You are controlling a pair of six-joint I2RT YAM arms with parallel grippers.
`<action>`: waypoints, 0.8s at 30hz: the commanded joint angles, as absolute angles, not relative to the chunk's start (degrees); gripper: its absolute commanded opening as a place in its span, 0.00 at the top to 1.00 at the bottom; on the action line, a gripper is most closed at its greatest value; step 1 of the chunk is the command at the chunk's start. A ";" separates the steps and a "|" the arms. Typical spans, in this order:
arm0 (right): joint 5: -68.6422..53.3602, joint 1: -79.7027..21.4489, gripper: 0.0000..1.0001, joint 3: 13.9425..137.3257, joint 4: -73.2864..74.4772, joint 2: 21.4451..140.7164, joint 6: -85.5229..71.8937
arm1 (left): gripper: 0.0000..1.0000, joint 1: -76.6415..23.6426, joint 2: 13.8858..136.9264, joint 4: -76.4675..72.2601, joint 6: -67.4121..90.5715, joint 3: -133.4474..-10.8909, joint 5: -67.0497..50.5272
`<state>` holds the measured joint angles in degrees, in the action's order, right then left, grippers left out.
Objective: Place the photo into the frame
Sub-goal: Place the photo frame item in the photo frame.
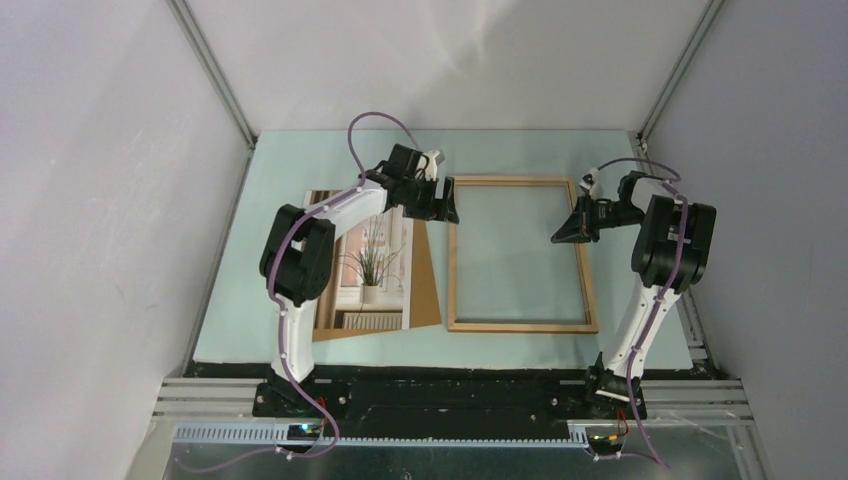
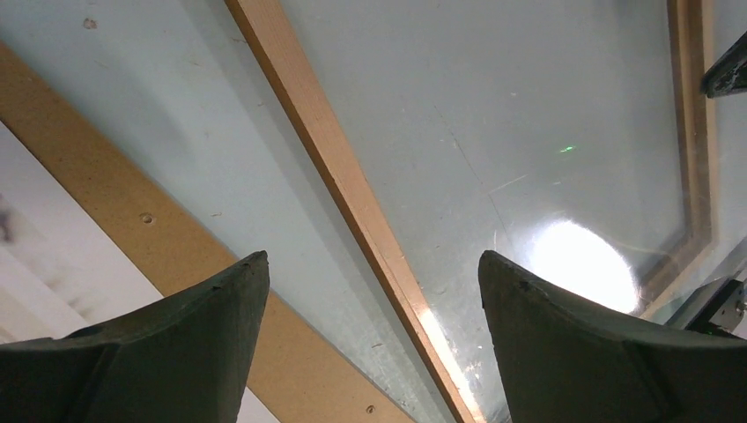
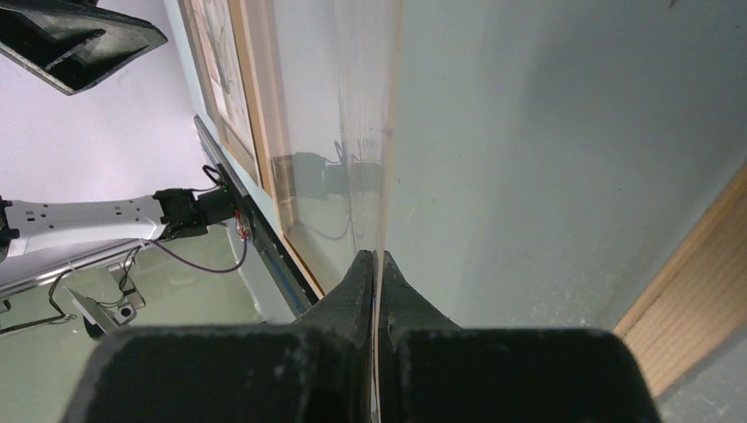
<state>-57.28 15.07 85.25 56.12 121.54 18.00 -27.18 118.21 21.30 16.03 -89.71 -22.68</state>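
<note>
The photo (image 1: 375, 262), a print of a potted grassy plant, lies face up on the brown backing board (image 1: 428, 290) left of the frame. The thin wooden frame (image 1: 519, 326) lies flat at the table's middle. My left gripper (image 1: 443, 207) is open and empty, hovering over the frame's far left corner; its view shows the frame's left rail (image 2: 352, 194) between the fingers, and the board (image 2: 132, 220). My right gripper (image 1: 572, 231) is over the frame's right rail, shut on the edge of a thin clear sheet (image 3: 366, 132) that stands on edge in its view.
The pale green mat (image 1: 300, 165) ends at a metal rail near the arm bases. Grey walls close in the left, right and back. In the right wrist view the left gripper's fingers (image 3: 75, 40) and a wooden rail (image 3: 696, 273) show.
</note>
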 commanded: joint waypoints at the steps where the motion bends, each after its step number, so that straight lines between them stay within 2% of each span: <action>1: -55.12 15.82 1.00 84.78 55.28 120.61 18.06 | 0.07 -26.89 118.31 20.08 17.54 -92.47 -21.65; 24: -52.53 16.26 1.00 80.46 51.74 118.45 16.91 | 0.07 -26.88 117.96 20.13 18.44 -93.91 -21.53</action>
